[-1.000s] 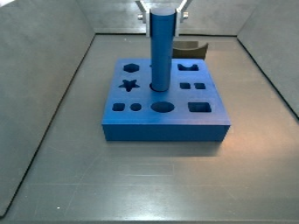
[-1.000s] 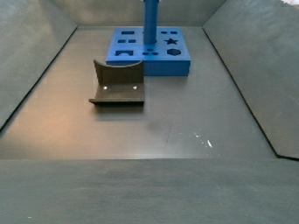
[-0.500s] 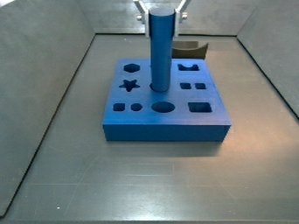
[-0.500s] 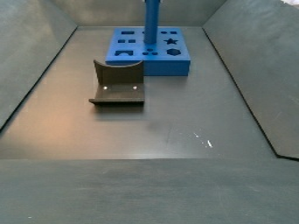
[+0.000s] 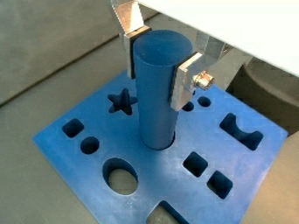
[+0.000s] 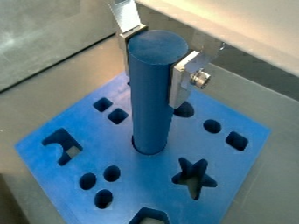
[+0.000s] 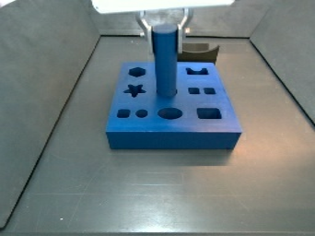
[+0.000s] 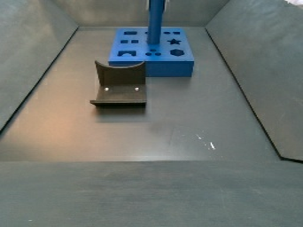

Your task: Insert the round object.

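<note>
lab test rig, grey walled enclosure [image 8: 35,80]

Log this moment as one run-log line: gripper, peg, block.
gripper: above block, shut on round peg | round peg: upright, lower end in block's hole | blue block: flat on floor

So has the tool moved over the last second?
Yes. In a side view the tool sits lower against the blue block, the round object sinking deeper.
</note>
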Controlling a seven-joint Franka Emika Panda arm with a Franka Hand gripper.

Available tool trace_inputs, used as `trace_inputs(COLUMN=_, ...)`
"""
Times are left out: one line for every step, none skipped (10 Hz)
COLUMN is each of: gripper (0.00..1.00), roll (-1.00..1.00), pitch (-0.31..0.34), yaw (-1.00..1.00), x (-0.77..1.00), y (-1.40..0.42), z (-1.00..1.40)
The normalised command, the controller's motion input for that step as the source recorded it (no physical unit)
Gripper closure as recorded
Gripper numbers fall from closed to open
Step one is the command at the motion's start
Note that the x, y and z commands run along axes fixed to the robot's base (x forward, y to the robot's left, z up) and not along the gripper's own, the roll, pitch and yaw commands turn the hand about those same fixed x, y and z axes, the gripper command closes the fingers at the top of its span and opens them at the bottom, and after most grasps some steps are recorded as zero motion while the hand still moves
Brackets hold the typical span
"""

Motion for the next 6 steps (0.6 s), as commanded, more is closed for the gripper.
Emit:
trace_inputs(gripper=1.00, roll=-0.04, pitch=-0.037, yaw=-0.02, x=0.18, y=0.00, z=-0.30)
trace_inputs(gripper=1.00, roll=-0.03, pitch=-0.013, yaw=-0.02, x=0.17, y=0.00, z=-0.25)
trace_inputs(gripper=1.00, roll=-0.02, pitch=-0.037, yaw=-0.02, x=0.09, y=0.00, z=-0.24)
trace_inputs(gripper=1.00, roll=-0.07, pitch=-0.034, yaw=-0.04, x=0.11, y=0.00, z=-0.25)
trace_inputs(gripper=1.00, roll=-0.16, pitch=-0.136, yaw=-0.01, x=0.03, y=0.00, z=-0.24)
trace_inputs(gripper=1.00, roll=0.00, pitch=0.034, yaw=0.00, x=0.03, y=0.00, z=0.00)
